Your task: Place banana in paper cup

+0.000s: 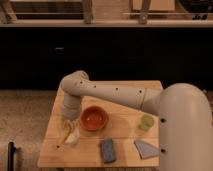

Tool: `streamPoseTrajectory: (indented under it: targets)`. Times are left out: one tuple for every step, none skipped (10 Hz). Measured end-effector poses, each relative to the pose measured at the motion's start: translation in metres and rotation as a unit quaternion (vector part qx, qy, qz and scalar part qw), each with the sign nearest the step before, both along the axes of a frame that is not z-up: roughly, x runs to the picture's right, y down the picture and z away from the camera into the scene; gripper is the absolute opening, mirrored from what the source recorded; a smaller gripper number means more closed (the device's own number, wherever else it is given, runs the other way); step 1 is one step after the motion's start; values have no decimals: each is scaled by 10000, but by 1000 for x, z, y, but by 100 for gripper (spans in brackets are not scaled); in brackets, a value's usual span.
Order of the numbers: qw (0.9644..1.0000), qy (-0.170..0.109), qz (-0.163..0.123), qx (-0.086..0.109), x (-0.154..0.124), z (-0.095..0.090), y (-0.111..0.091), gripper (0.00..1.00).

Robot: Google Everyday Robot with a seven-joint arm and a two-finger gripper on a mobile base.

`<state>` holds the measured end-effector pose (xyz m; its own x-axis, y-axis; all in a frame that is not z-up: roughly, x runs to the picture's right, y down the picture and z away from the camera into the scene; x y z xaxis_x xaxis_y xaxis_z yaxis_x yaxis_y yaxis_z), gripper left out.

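Camera view: we see the gripper [70, 121] above the banana [65, 132], beside the paper cup [74, 139]; its grip we cannot tell.

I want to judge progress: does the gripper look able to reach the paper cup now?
Probably yes. The gripper hangs just above the paper cup and the banana; the orange-red bowl sits beside them, not between.

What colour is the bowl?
Orange-red; the bowl shows best in the camera view. The claw hangs just left of it, at the banana.
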<state>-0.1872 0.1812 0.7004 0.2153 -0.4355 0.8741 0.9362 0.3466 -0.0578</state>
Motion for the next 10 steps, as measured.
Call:
streamPoseTrajectory:
  targets:
    - [10000,5,1,-14,0,0,0,80]
    - [10000,1,-9,-22,0,1,0,80]
    - [10000,-21,-7,-27,0,1,-1,80]
    - [10000,-40,9,-29,0,1,-3,80]
    - [10000,-51,30,-23,1,1,-4,80]
    - [10000,-70,48,-13,0,1,-6,80]
    - [9999,-62,78,12,0,1,-9,80]
    - [9999,-25,120,35,1,0,-11,80]
    - [9998,21,174,77,2,-1,-17,80]
    - [9997,52,225,127,3,-2,-22,80]
